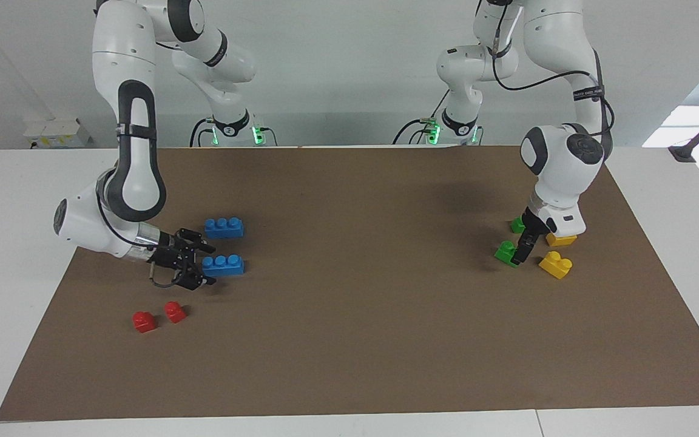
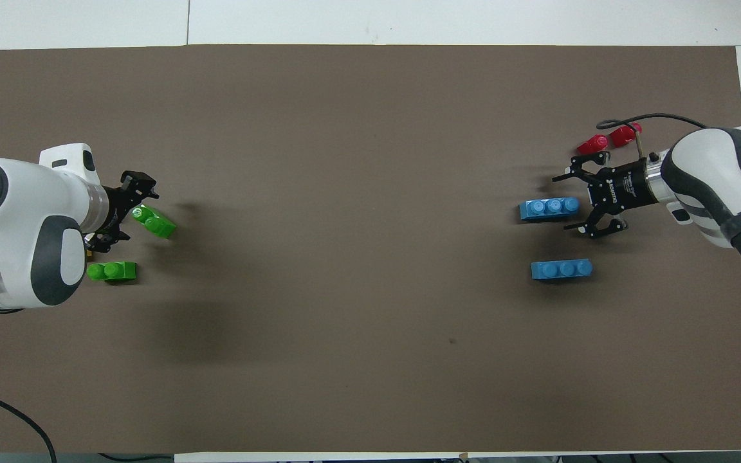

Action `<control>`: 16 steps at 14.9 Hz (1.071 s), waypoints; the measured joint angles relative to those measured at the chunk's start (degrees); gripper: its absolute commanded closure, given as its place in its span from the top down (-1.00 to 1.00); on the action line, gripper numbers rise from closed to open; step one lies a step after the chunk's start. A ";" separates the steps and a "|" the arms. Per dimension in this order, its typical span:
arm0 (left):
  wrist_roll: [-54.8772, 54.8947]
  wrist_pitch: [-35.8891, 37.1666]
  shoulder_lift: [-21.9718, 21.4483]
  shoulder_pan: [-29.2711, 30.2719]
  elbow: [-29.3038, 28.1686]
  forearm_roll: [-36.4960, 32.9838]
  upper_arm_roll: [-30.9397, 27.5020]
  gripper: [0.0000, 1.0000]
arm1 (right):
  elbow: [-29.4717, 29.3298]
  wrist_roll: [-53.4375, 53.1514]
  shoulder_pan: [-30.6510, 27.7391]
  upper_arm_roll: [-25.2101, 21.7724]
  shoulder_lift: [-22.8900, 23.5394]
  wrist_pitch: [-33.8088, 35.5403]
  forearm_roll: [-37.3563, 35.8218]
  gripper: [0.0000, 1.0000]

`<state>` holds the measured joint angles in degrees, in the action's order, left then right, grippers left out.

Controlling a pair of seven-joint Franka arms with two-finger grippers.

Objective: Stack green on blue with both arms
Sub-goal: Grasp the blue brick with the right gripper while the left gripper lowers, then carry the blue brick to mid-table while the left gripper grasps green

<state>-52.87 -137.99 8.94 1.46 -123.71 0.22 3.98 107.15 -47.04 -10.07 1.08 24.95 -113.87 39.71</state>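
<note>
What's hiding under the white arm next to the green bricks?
From above, the left arm covers nearly everything beneath it. The facing view shows what is there: one yellow brick in full, and a second yellow brick half hidden by the wrist.

Bricks: two bright green (image 1: 506,252) (image 2: 112,271), two blue (image 1: 223,265) (image 1: 224,227), two yellow (image 1: 556,264), two red (image 1: 143,321). Mat (image 1: 355,340): plain brown. Bench (image 1: 10,200): white. Arms (image 1: 134,158): white, black joint bands. Each gripper (image 1: 207,264) (image 1: 517,260): black.
</note>
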 measured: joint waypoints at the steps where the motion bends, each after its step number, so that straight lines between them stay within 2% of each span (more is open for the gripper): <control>1: -0.07 -0.51 0.09 -0.07 -0.47 0.00 0.00 1.00 | 0.26 0.90 -0.10 -0.05 0.00 -0.03 0.02 0.13; 2: -0.21 -0.93 0.16 -0.15 -0.88 0.00 0.00 1.00 | 0.38 1.62 -0.18 -0.11 0.00 -0.02 0.23 -0.05; 3: -0.47 -1.30 0.18 -0.21 -1.20 0.00 -0.01 1.00 | 0.42 1.96 -0.23 -0.14 0.00 -0.02 0.76 -0.40; 4: -0.87 -1.78 0.22 -0.25 -1.39 0.00 -0.01 1.00 | 0.41 2.24 -0.23 -0.14 -0.01 -0.02 1.39 -0.99; 10: -2.35 -5.33 2.24 -0.26 -1.79 0.00 -0.01 1.00 | -1.16 5.39 1.18 0.05 -0.44 0.50 1.81 -1.00; 14: -2.45 -6.26 3.12 -0.26 -1.79 0.00 -0.10 1.00 | -5.86 -10.04 5.64 0.43 -4.14 3.80 1.81 -1.00; 16: -2.46 -6.30 3.15 -0.26 -1.79 0.00 -0.11 0.91 | -7.03 -19.02 9.56 0.60 -6.86 4.09 1.81 -1.00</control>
<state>-55.33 -144.29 12.09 1.19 -125.50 0.22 3.87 100.12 -66.07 -0.51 1.68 18.09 -109.78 41.52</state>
